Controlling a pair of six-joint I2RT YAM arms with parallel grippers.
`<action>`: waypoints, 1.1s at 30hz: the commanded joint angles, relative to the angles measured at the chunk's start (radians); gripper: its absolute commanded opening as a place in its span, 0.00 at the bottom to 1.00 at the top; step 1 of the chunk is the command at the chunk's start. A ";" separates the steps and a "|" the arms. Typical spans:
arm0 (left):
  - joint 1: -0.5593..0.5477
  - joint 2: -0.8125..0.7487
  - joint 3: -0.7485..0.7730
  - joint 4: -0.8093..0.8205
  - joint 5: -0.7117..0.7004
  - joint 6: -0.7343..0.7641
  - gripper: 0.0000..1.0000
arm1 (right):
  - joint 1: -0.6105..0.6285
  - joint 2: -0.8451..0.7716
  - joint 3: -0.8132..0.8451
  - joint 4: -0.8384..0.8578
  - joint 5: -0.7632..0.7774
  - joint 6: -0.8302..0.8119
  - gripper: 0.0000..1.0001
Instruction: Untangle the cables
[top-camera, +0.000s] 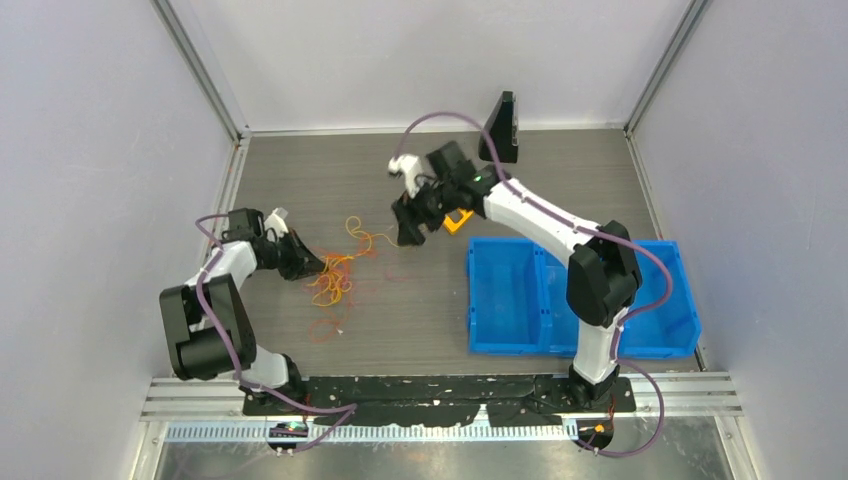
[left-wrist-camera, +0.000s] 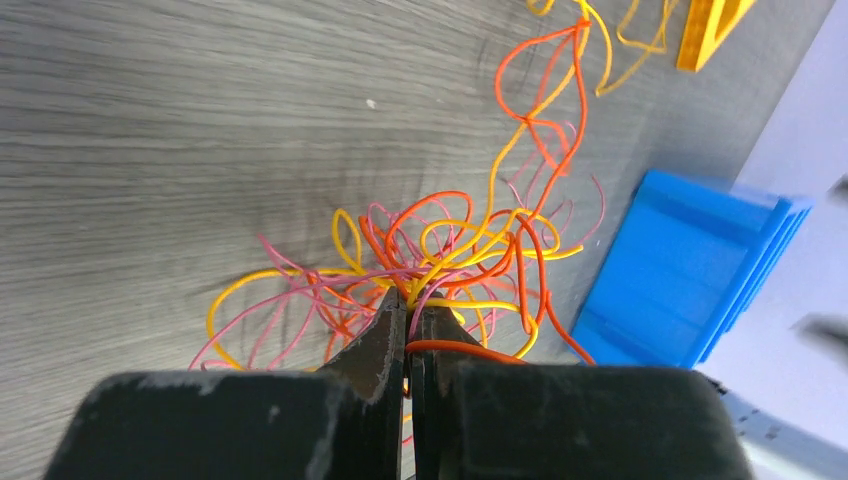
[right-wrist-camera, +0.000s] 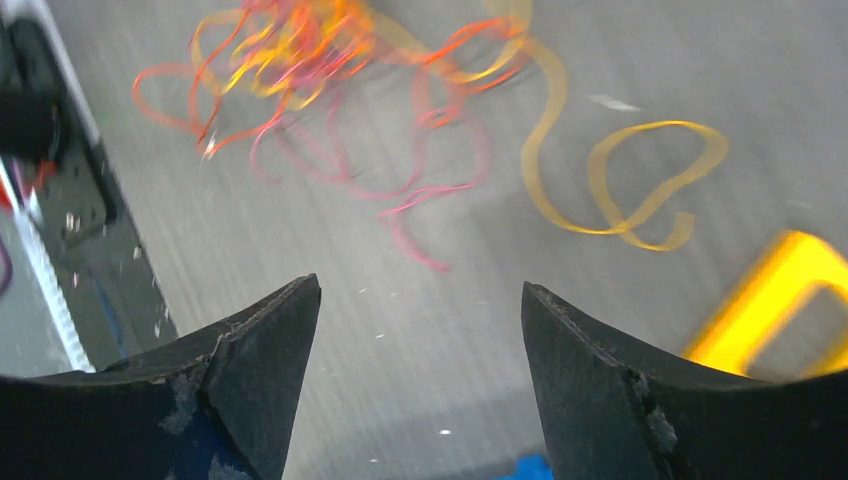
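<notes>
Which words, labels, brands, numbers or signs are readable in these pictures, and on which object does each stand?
None can be read in any view. The blue bins, the yellow frame, the cables and the table carry no visible print. The right wrist picture is blurred, so tiny marks there cannot be judged.

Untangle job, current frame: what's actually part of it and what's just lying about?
Part of the job:
cables, orange, yellow and pink-red, in one tangle
left fingers, shut on strands of that tangle
right fingers, open, holding nothing

Just lying about:
blue bin
yellow triangular frame
black wedge-shaped object by the back wall
</notes>
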 joint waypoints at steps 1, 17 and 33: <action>0.035 0.074 0.079 0.020 0.026 -0.051 0.00 | 0.182 -0.064 -0.077 -0.005 0.001 -0.184 0.79; 0.036 0.070 0.077 0.003 0.022 -0.010 0.00 | 0.318 0.253 -0.014 0.280 0.178 -0.122 0.73; 0.051 0.091 0.093 -0.025 -0.060 0.046 0.00 | 0.126 -0.187 -0.030 0.111 0.142 -0.121 0.06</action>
